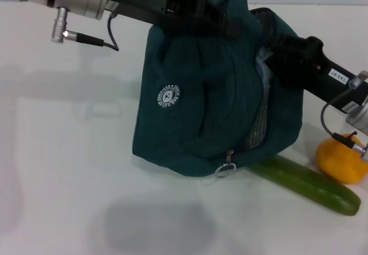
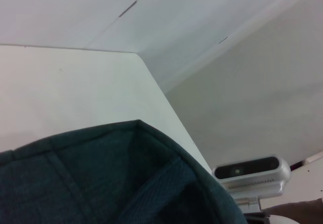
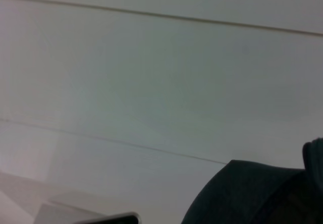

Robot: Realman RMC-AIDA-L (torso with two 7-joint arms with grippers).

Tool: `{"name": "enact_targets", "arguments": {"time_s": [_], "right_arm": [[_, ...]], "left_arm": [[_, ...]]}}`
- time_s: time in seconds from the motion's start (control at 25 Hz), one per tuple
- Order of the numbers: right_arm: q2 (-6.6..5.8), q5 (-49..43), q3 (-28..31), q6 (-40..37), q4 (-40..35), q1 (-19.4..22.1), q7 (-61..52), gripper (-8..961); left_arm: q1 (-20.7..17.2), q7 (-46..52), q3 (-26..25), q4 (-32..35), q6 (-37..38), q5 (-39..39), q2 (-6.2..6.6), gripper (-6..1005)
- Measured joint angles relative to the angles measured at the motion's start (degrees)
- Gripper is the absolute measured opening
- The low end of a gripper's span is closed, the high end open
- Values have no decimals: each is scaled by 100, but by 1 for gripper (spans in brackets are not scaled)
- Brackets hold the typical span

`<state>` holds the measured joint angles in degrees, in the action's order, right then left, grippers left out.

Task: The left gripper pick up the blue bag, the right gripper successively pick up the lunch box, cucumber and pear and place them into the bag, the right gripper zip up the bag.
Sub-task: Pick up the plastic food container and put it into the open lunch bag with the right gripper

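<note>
Head view: the left claw (image 1: 198,8) holds the dark teal fabric bag (image 1: 201,100) by its top edge, lifted near the middle of the white worktop (image 1: 69,169). The right claw (image 1: 282,57) is plunged into the bag's open mouth; its fingers are hidden, so its opening cannot be told. The long dark green cucumber (image 1: 310,184) lies slantwise below the right arm, toward the worktop's near right corner, one end tucked under the bag, the orange-yellow pear (image 1: 342,160) just beside it. The right claw is nearer both.

Left wrist view: the bag's rim (image 2: 126,178), worktop, wall and a camera unit.

Right wrist view: bag fabric (image 3: 252,193) and wall. The lunch box is not visible.
</note>
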<state>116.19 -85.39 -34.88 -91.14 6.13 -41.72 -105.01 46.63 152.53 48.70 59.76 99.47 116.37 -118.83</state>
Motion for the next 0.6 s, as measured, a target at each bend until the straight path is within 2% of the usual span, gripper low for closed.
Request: {"name": "enact_targets", "arguments": {"time_s": [0.6], "right_arm": [[0, -69, 71, -85, -247, 229, 423, 190]], "left_arm": [[5, 22, 15, 0, 104, -29, 42, 66]]}}
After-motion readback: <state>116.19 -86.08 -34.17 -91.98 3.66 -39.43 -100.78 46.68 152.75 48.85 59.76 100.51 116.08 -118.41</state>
